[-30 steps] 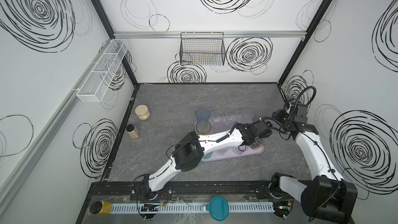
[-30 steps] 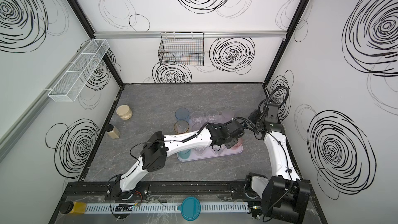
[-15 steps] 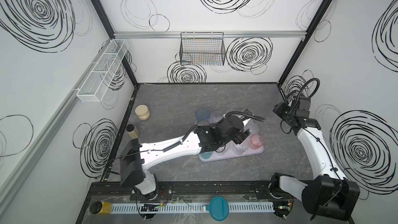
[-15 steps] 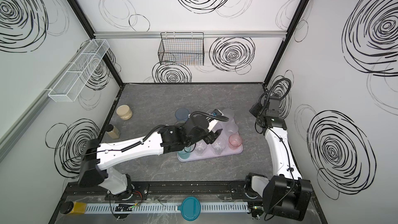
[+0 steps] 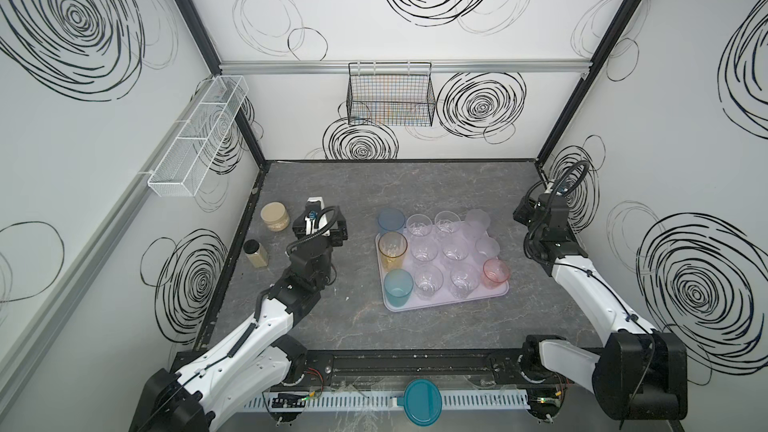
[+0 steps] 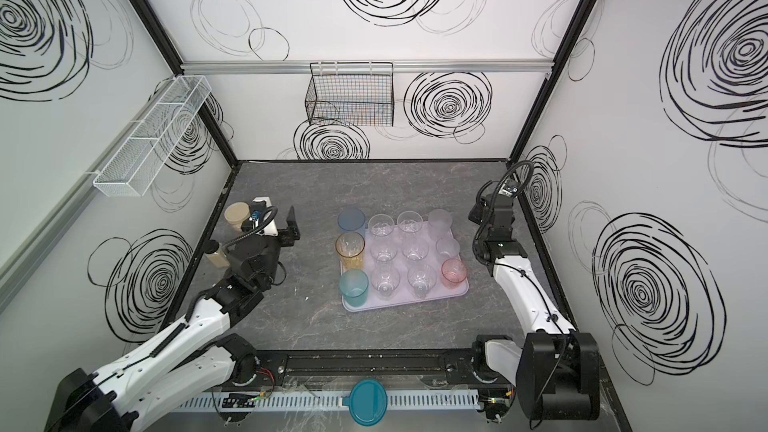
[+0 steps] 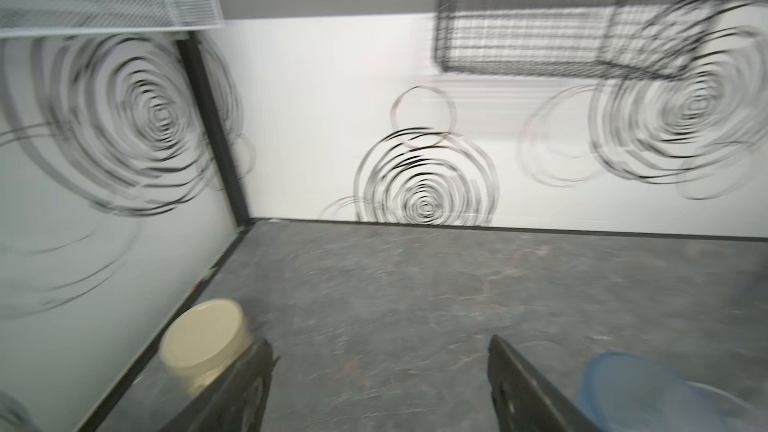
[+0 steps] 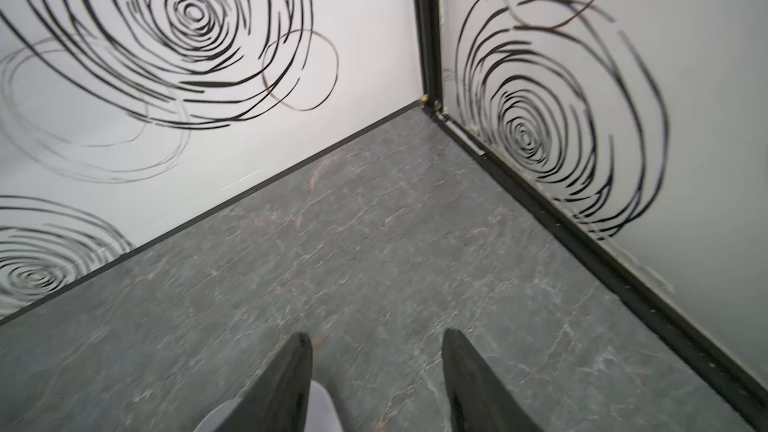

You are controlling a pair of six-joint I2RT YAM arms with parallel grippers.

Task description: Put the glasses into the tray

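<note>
left wrist view, beige jar [image 7: 203, 336], blue glass [image 7: 623, 388], both top views, tray [image 5: 446, 300]

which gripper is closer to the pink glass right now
Right. The right gripper sits just past the tray's right edge, a little behind the pink glass. The left gripper is far across the tray's other side, by the beige jar.

Two white arms [image 5: 249, 338] with black joints [image 5: 640, 371] and looped black cables [image 5: 580, 162].
</note>
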